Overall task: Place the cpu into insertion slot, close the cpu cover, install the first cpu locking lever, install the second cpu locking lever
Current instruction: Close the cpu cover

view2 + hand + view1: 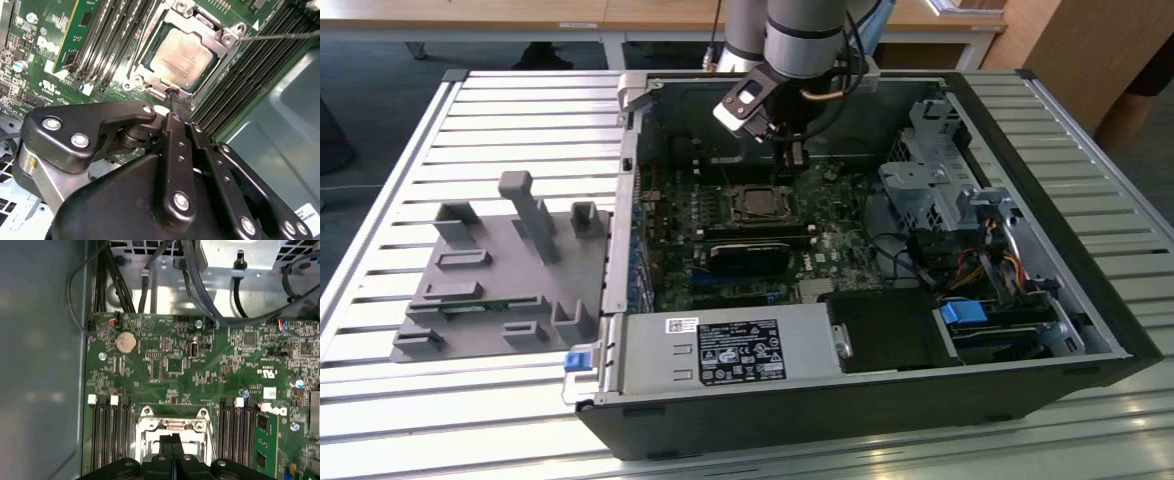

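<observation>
The cpu (182, 54), a dull bronze-grey square, lies flat in the socket on the green motherboard. The silvery cpu cover (150, 80) is down around it, and the chip shows through the cover's square opening. My gripper (174, 94) is shut, its two black fingers pressed together with nothing between them. Its tips sit at the cover's edge, just off one side of the socket. One thin locking lever (280, 35) stretches away from a socket corner; another (136, 50) runs along the socket beside the memory slots. In the exterior view the gripper (790, 150) hangs over the socket (758, 203). In the first wrist view the gripper (172, 442) overlaps the cover (150, 425).
The open computer case stands on a slatted metal table (400, 180). Inside it are a power supply (727, 350), a drive cage (927, 190) and black cables (150, 270). A green memory stick (75, 30) stands near the socket. A grey fixture (494, 270) sits at the exterior view's left.
</observation>
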`<state>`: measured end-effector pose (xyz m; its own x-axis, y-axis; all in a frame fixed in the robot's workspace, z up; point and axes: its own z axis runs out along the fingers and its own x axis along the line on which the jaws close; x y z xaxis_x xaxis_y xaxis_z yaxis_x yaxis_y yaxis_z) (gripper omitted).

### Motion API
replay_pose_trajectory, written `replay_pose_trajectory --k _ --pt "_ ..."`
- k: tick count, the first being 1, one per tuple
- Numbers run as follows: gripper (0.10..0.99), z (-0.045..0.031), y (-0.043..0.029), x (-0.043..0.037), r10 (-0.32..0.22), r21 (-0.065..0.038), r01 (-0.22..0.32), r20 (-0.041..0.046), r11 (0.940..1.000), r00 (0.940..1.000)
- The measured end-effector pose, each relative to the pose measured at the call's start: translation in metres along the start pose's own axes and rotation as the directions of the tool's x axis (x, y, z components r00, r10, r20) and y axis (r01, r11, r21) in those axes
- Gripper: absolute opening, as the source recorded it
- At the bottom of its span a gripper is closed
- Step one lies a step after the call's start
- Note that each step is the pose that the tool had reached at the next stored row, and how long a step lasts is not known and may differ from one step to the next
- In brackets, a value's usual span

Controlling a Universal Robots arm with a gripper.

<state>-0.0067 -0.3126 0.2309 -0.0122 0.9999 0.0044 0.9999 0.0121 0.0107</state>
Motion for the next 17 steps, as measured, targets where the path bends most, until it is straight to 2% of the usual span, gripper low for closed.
replay_pose_trajectory --k 8,17 --pt "0.106 -0.0002 -0.0134 0.0001 0.000 -0.001 0.000 0.0000 1.0000 1.0000" --pt "0.106 -0.0003 -0.0250 0.0003 0.000 -0.002 0.000 0.0000 1.0000 1.0000"
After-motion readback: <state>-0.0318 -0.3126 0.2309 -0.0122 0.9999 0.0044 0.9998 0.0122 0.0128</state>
